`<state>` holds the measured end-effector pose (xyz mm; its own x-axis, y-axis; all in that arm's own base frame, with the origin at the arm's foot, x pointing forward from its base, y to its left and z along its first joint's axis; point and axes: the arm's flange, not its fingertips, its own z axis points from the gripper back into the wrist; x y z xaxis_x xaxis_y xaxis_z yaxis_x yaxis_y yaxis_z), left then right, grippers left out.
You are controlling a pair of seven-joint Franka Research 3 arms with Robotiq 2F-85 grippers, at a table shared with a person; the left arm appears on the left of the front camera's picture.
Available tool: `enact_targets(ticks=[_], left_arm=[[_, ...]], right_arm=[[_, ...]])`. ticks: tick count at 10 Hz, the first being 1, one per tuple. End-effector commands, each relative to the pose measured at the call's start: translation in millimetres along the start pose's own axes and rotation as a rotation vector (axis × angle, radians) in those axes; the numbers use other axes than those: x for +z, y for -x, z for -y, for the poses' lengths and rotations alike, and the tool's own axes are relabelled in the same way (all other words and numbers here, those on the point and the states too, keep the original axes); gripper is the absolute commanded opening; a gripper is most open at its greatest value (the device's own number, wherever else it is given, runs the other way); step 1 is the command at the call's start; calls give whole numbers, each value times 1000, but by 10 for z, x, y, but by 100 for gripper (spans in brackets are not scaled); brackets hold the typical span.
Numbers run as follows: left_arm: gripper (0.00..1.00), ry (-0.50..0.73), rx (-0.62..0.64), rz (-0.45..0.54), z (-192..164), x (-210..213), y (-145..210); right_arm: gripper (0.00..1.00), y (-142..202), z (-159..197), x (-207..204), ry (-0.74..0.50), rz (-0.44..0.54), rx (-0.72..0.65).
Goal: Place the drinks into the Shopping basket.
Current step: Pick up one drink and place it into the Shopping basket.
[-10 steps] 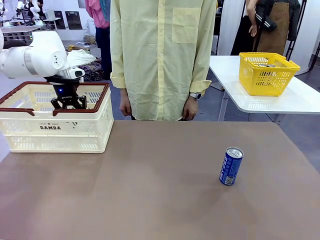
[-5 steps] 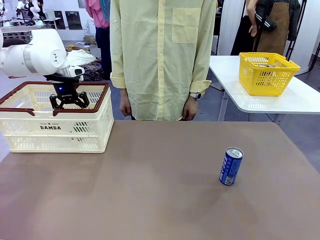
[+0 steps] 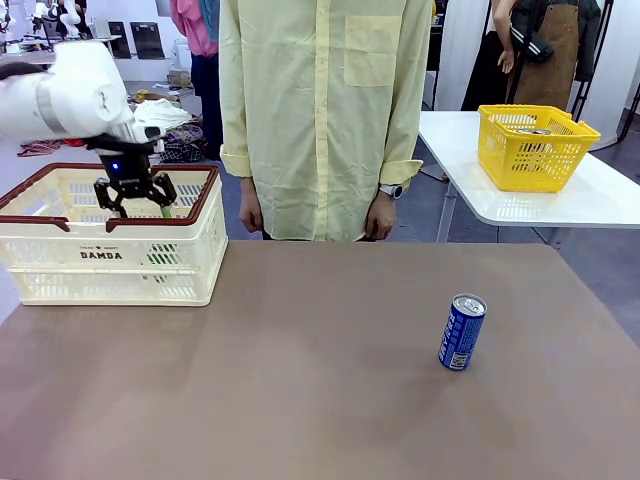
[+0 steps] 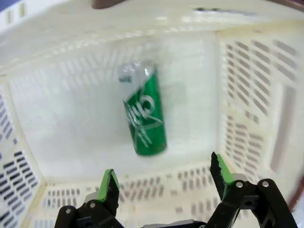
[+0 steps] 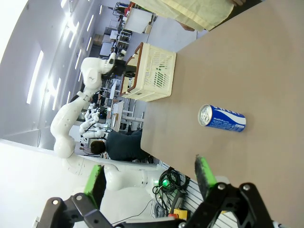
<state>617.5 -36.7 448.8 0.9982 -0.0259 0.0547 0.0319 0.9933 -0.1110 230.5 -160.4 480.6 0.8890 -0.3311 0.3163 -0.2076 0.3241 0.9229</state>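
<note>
**Asker:** Green can (image 4: pixel 145 121): where is it?

**Me:** It lies on its side on the slatted floor of the Shopping basket (image 3: pixel 110 268), its silver top pointing toward the far wall. It looks a little blurred in my left wrist view.

**Asker:** And your left hand?

**Me:** My left hand (image 3: pixel 134 206) hangs over the basket's inside, about level with the dark brown rim. Its fingers are spread wide and hold nothing. From the wrist I see both green pads apart from the can, one on each side of its lower end.

**Asker:** The other drink?

**Me:** The blue can (image 3: pixel 462 332) stands upright on the tabletop (image 3: pixel 300 390), on my right side and well apart from the basket. The basket sits at the tabletop's far left corner.

**Asker:** Your right hand?

**Me:** My right hand (image 5: pixel 149 168) is also wide open and empty. It is off the tabletop's edge, and the blue can is in plain sight beyond its fingers.

**Asker:** Anyone else there?

**Me:** A person (image 3: pixel 320 120) in a pale yellow shirt stands at the far side, arms down. Behind them, a yellow basket (image 3: pixel 535 150) rests on a white side table (image 3: pixel 600 200).
</note>
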Motion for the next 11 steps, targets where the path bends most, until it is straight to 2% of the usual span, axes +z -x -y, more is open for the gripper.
enact_targets(ticks=[1,2,3,4,5,6,7,8,10,11], left_arm=[[100,205,-92,-11,-45,727,444],[100,398,-44,-35,-120,1179,637],[100,605,66,-99,-240,1481,834],[100,741,64,-252,-434,1668,1044],[100,910,29,-324,-788,1815,1298],[100,1064,65,-252,-1210,1850,1559],[100,1201,27,-192,-1694,1726,1824],[100,1294,67,-119,-2153,1403,2100],[100,1352,52,-68,-2472,724,2358],[100,1352,49,-75,-2549,466,2359]], right_arm=[[100,-36,-44,-3,-15,13,7],[100,-36,-44,-3,-15,13,7],[100,-36,-44,-3,-15,13,7],[100,-36,-44,-3,-15,13,7],[100,-36,-44,-3,-15,13,7],[100,-36,-44,-3,-15,13,7],[100,-36,-44,-3,-15,13,7],[100,-36,-44,-3,-15,13,7],[100,-36,-44,-3,-15,13,7],[100,-36,-44,-3,-15,13,7]])
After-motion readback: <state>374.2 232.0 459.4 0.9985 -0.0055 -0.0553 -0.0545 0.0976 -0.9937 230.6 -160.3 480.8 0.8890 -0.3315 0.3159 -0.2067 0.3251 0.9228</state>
